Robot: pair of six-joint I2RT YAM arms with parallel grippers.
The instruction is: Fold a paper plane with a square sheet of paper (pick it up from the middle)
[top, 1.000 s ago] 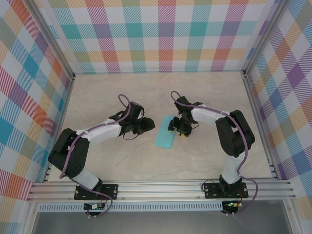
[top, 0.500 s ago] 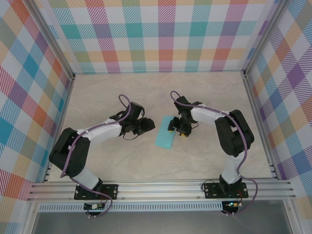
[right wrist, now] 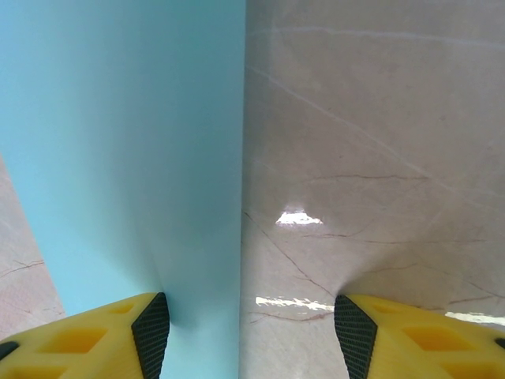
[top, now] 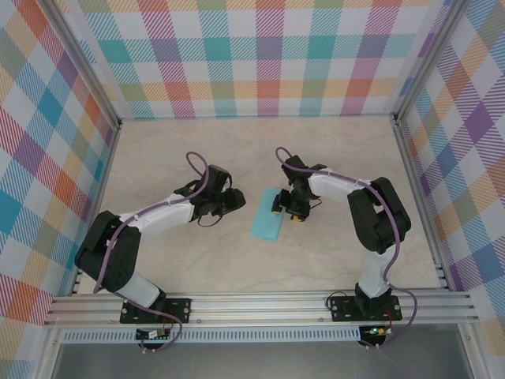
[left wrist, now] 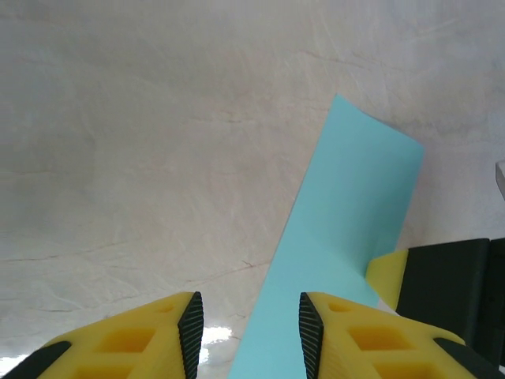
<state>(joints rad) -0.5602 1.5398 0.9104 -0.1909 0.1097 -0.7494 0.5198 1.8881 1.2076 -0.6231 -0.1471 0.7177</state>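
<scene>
The thin turquoise paper sheet (top: 266,225) runs lower-left to upper-right mid-frame. The open right gripper (top: 289,212) straddles its right edge, seemingly gripping nothing. The half-open, empty left gripper (top: 237,204) sits just left.

open tabletop (top: 260,150) beyond paper (top: 267,216); left arm (top: 162,212), right arm (top: 341,186) flank its sides.

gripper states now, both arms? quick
Left gripper: open, nothing held, above the table just left of the sheet of paper.
Right gripper: open, nothing held, jaws straddling the sheet's edge.
</scene>
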